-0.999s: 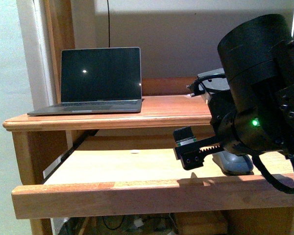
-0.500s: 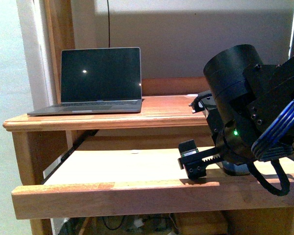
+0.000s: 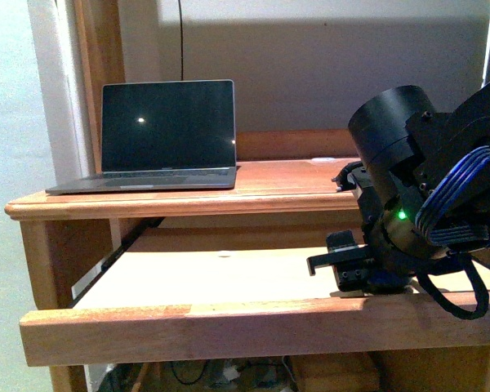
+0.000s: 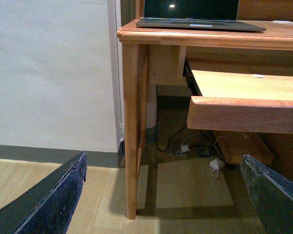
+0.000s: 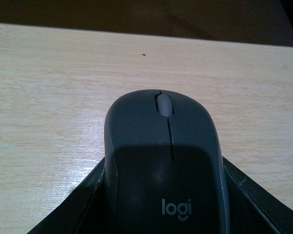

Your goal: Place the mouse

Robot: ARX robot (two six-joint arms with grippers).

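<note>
Lowered since earlier, right claw [image 3: 353, 268] sat near front right corner of pull-out shelf [image 3: 229, 278] | left claw [image 4: 163, 161] hung spread beside desk [image 4: 185, 36], idle | right claw pinched mouse [image 5: 163, 161] at shelf surface; judged: lift it gently.

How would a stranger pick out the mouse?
Find the wooden desk, then its pale pull-out shelf. At the shelf's right end, in the right gripper, sits a dark grey oval plastic mouse. Far smaller than the grey laptop above, it carries a logi mark.
</note>
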